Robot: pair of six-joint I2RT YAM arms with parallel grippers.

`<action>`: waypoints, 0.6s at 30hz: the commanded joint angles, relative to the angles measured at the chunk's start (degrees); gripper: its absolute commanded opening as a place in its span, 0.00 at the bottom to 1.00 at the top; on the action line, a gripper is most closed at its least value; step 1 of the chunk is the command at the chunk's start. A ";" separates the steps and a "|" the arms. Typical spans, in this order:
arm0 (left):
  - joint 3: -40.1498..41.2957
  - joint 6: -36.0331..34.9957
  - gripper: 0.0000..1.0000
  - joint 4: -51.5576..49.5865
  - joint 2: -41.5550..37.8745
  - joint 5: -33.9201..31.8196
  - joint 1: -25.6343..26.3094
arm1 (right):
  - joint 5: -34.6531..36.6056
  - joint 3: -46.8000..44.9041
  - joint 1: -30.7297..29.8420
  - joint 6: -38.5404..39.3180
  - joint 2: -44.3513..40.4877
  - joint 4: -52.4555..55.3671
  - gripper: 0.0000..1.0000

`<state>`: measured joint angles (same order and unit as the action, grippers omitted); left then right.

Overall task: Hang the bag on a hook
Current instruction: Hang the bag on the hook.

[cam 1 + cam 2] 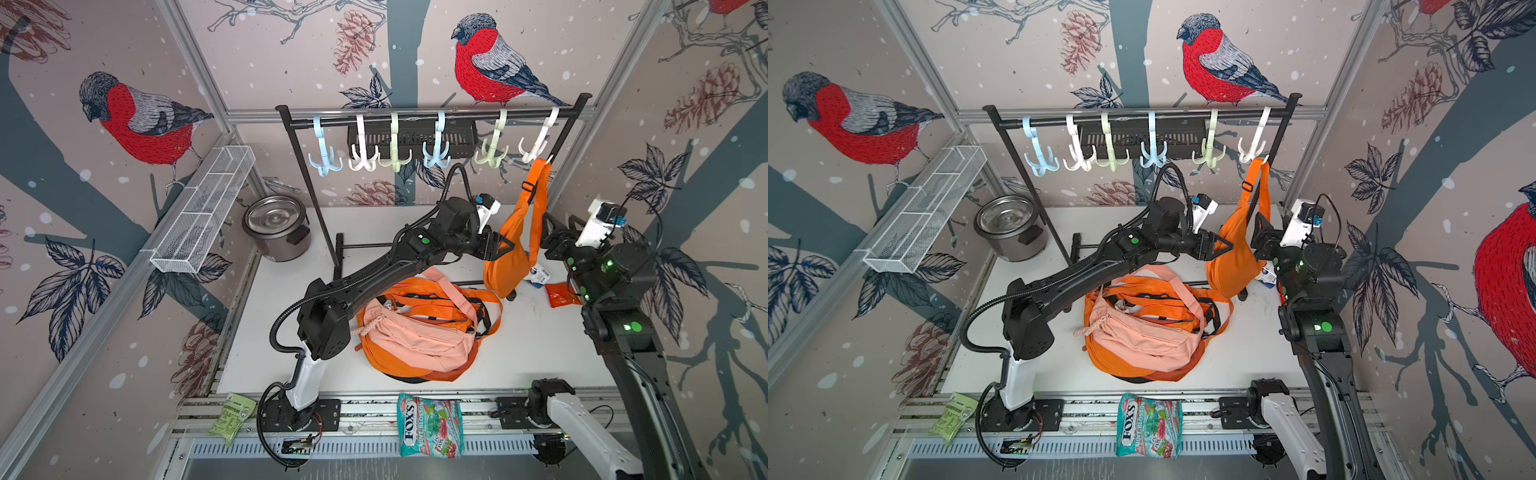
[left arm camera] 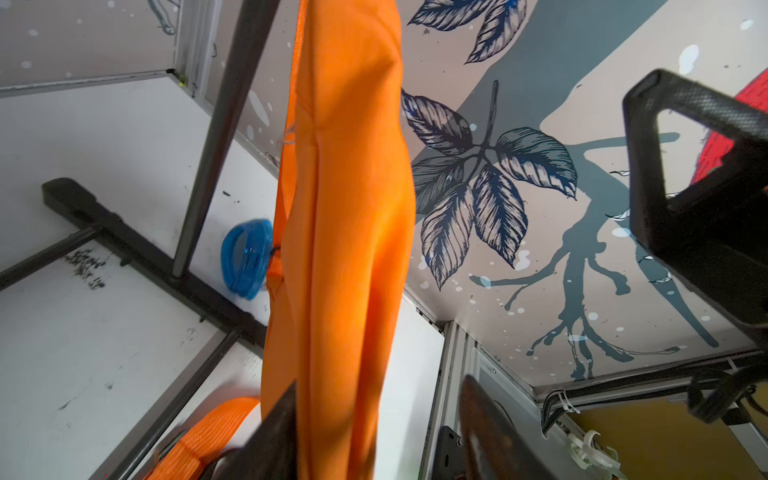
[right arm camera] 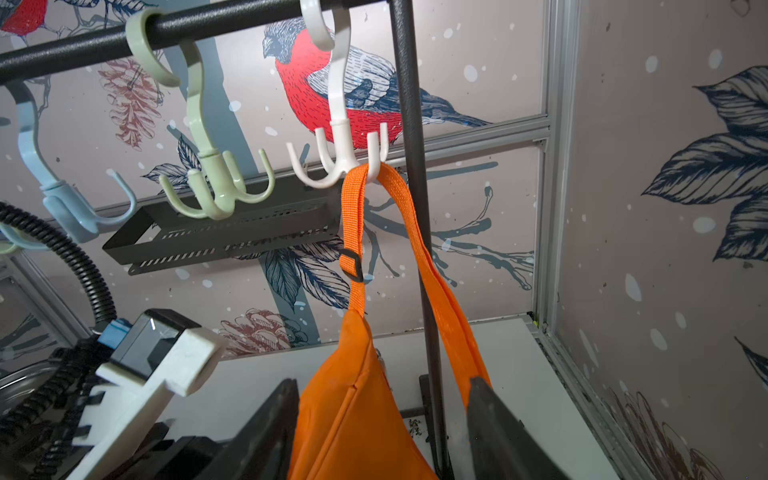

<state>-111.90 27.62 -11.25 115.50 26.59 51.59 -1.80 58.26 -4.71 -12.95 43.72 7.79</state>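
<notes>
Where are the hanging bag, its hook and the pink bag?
hanging bag [image 1: 505,274]: in a top view, its body.
hook [image 3: 343,141]: right wrist view, its hub.
pink bag [image 1: 419,332]: in a top view, its front.

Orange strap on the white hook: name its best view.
Right wrist view: the orange webbing strap hangs on the white plastic hook, close up. Both top views show it small; left wrist misses the hook.

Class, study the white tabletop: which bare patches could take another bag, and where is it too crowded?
Free: the table front right, between the bag pile and the right arm's base; also the strip between the pot and the pile, under the left arm. Crowded: back right, around the hanging orange bag.
</notes>
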 commanded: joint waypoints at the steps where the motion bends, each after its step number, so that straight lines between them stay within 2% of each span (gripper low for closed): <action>1: 3.02 -1.35 0.67 0.26 -2.95 -1.85 -0.50 | -0.97 -0.43 -1.83 2.39 -0.83 0.61 0.68; 5: 9.03 -1.43 0.70 2.08 -8.01 -3.13 -1.97 | 1.01 -0.43 -7.11 5.05 -0.83 2.76 0.70; 11: 18.97 -2.19 0.71 5.17 -16.98 -4.79 -4.09 | 8.63 -0.94 -20.01 8.56 -0.68 6.18 0.72; 18: 29.34 -2.66 0.71 6.97 -27.06 -5.88 -5.66 | 14.19 -0.78 -31.57 9.79 0.17 10.09 0.73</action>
<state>-85.08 25.85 -7.81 91.11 21.41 46.35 8.49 57.28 -33.91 -4.38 43.64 16.25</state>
